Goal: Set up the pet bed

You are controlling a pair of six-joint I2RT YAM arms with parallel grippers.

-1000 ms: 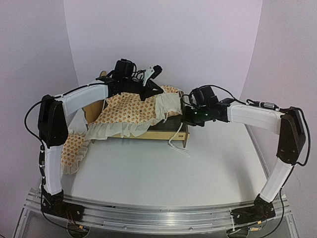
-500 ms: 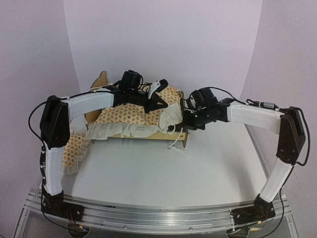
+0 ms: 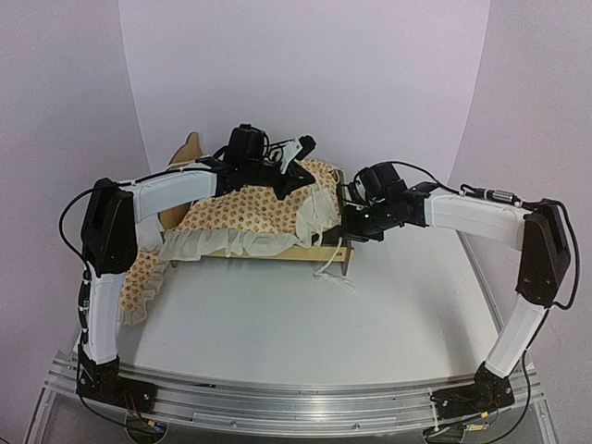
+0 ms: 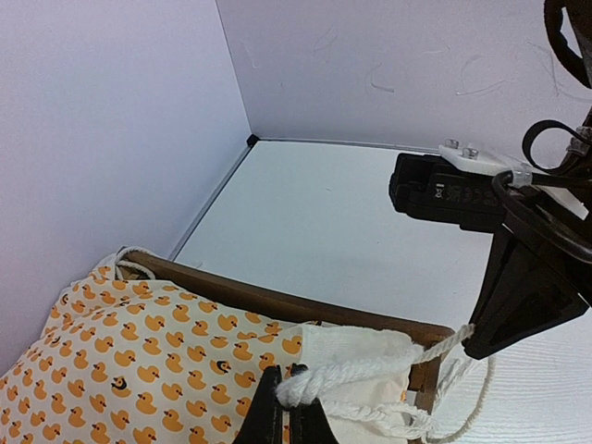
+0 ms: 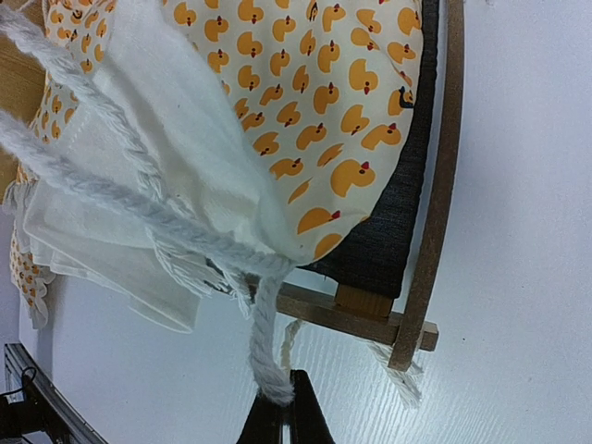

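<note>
1. The pet bed frame is sitting toward the rear of the table.
2. The bedding is lying on it, spilling off its left end.
3. The left gripper is hanging above the bedding's right end, with the right gripper just beside that end, each pinching a cord.

- Bright, even light fills the top view; the white table and pale lilac backdrop show no harsh glare.
- Shadows stay faint and diffuse, just a soft grey smudge on the table below the bed frame.
- The aluminium rail bows along the bottom edge: wide-lens distortion.
- In the left wrist view the duck-print bedding is sharp, while the white cord nearest the lens goes slightly soft.
- In the right wrist view the bedding's plain white cloth is nearly washed out.
</note>
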